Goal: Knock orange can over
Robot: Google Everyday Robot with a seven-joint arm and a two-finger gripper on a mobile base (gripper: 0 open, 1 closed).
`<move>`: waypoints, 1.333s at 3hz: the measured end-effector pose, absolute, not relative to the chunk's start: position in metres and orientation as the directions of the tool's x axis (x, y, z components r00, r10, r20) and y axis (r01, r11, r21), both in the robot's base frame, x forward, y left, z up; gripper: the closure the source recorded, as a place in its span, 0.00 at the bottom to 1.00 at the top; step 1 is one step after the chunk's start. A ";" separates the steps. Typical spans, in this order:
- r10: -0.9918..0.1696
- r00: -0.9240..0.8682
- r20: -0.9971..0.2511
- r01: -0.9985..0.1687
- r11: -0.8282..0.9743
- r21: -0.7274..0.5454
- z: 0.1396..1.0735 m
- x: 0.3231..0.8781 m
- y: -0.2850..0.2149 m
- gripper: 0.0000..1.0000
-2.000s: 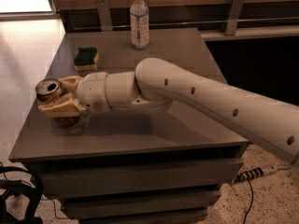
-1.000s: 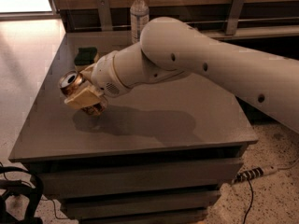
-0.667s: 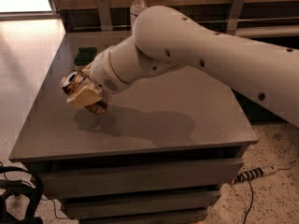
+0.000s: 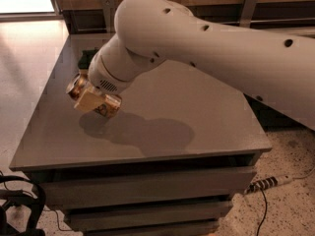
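The orange can is tilted almost onto its side over the left part of the grey table, its silver top pointing left. My gripper is shut around the can's middle, with a pale finger across its front. The can casts a shadow on the table just below it. The big white arm reaches in from the right and covers the back of the table.
A dark green sponge peeks out behind the wrist at the back left. The clear bottle is hidden behind the arm. The table's left edge is close to the can. A power strip and cables lie on the floor.
The arm has swung up and nearer the camera, now hiding the bottle. The can in the gripper has tipped from upright to nearly sideways and moved slightly right.
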State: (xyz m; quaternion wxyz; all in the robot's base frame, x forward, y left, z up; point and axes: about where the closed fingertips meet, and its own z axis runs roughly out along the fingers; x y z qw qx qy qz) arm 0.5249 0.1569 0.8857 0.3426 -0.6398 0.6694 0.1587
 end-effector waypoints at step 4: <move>-0.837 0.070 -0.543 -0.969 0.072 -0.235 0.830 0.534 0.215 1.00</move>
